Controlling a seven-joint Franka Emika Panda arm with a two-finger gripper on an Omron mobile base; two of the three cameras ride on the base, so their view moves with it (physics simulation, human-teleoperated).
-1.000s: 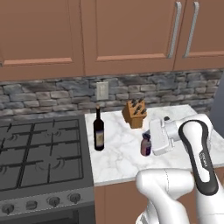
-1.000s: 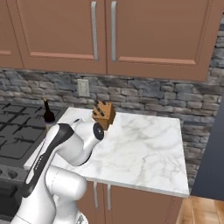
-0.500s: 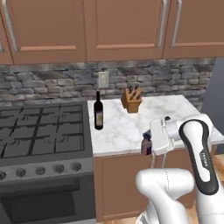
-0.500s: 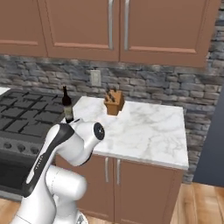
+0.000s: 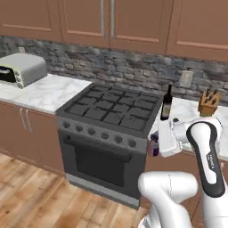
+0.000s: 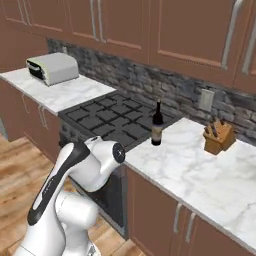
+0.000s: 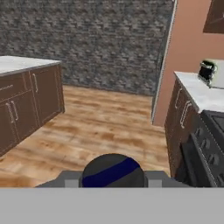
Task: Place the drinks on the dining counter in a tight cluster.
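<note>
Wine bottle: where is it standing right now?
The wine bottle stands upright on the marble counter beside the stove's right edge, left of the knife block.

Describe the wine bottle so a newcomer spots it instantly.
Find the black gas stove; the marble counter begins at its right edge. The wine bottle stands there, nearest the stove: tall, dark, cream-labelled, unlike the squat wooden knife block nearer the wall.
</note>
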